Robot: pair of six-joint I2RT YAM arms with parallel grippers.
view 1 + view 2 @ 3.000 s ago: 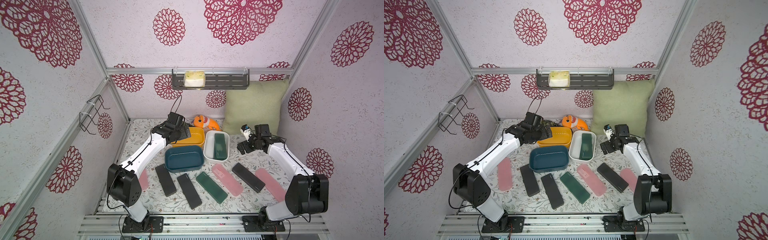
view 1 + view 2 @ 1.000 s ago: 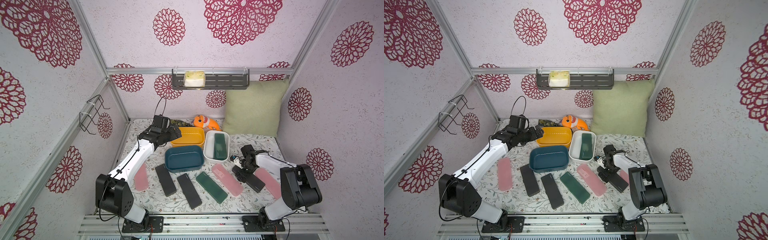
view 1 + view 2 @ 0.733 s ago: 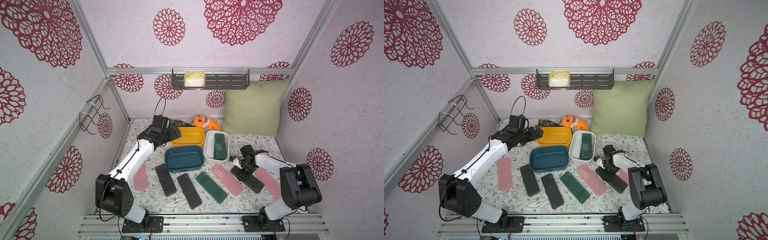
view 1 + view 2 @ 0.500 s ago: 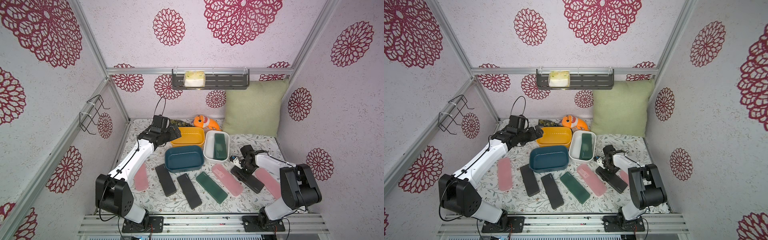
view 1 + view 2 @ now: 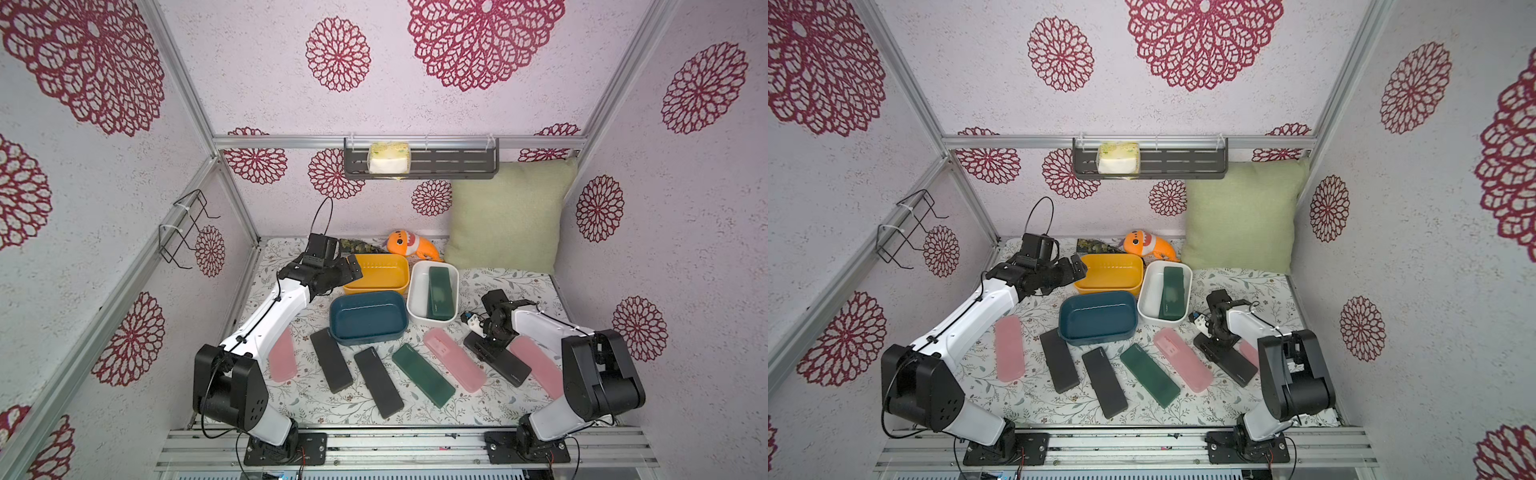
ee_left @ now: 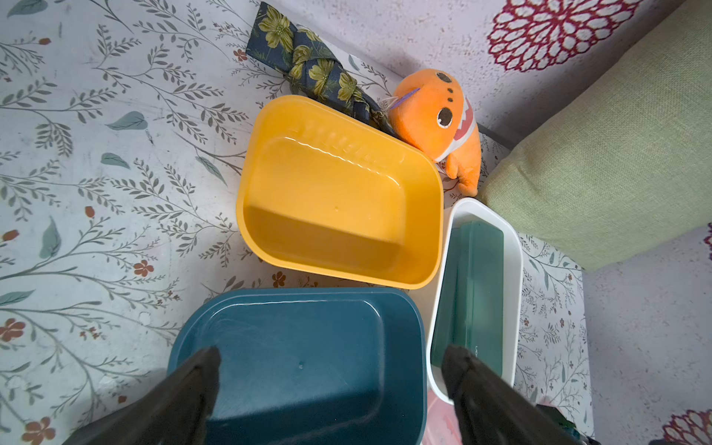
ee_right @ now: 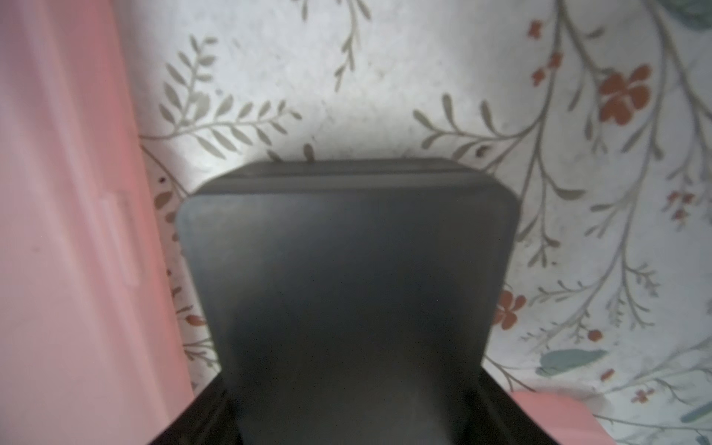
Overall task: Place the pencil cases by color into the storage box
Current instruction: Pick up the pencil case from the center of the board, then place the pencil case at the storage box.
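R gripper (image 5: pixel 482 345) is clamped on one end of a black pencil case (image 5: pixel 505 368) lying on the mat (image 5: pixel 316 399). The rest of the case runs out from the jaws toward 4 o'clk in both top views. R wrist view: fingers (image 7: pixel 192 420) flank both long edges. Pink case (image 5: pixel 454 359) lies just beside at 8 o'clk. Another pink case (image 5: pixel 538 370) is alongside at 4 o'clk, partly hidden by the arm. White tub (image 5: pixel 417 299) w/ a green case (image 5: pixel 438 291) sits at 11 o'clk. L gripper (image 5: pixel 352 268) is spread wide, nothing btw its fingers, at the yellow tub's (image 5: pixel 382 272) 9 o'clk edge.
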